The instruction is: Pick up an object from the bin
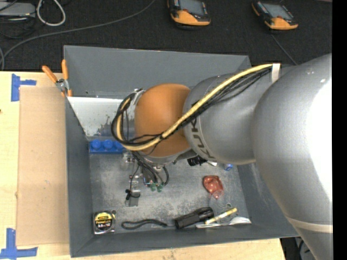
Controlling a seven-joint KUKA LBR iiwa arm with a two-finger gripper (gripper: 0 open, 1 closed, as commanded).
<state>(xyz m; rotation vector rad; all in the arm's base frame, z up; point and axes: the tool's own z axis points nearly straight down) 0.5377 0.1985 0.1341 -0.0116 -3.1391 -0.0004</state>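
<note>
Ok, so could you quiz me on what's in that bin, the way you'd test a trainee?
1. Which thing lies nearest the bin's lower-left corner in the camera view? A a spoon; B a tape measure; C a ball.
2. True or false: the blue block touches the tape measure.
3. What colour is the lump to the right of the gripper?

Key
1. B.
2. False: the block lies farther up, by the left wall, well apart from the tape measure.
3. Pink.
</note>
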